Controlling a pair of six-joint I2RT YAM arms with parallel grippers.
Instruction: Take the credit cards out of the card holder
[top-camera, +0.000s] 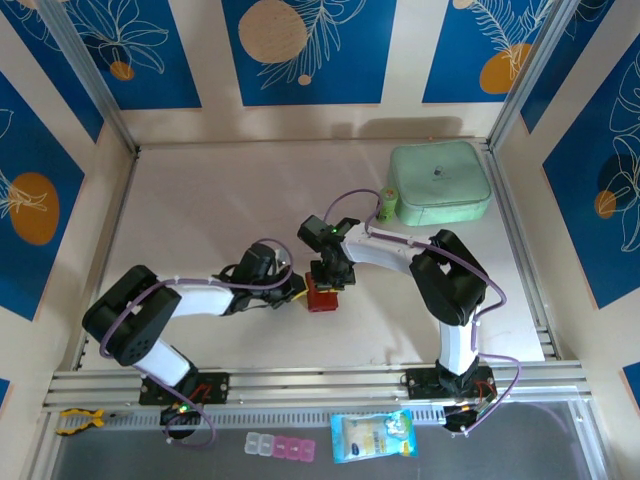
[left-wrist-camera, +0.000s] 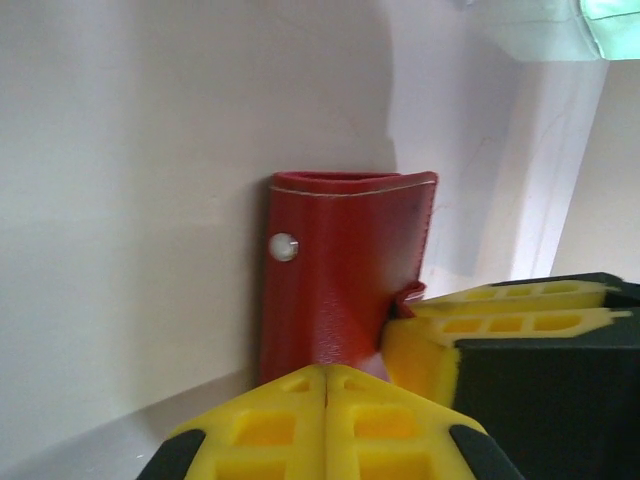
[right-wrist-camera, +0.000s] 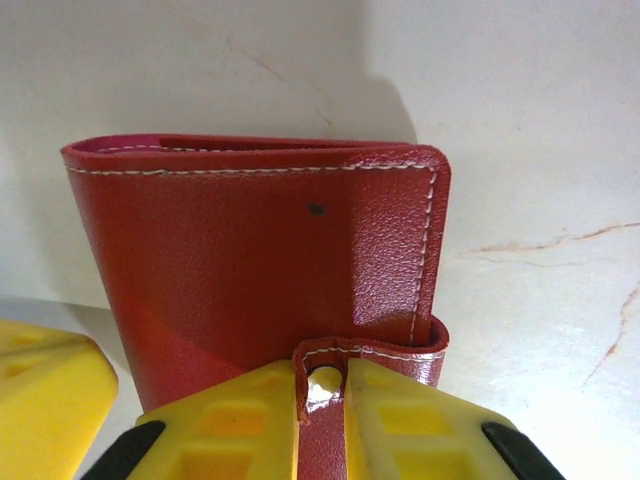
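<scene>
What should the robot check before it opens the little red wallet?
1. Right end effector pinching the snap tab: ok.
2. Left end effector shut beside the card holder: ok.
3. Left end effector really gripping the card holder: cannot tell.
4. Card holder open: not ok, it is folded shut.
5. Snap undone: cannot tell.
6. Mint-green case well apart from the card holder: ok.
</scene>
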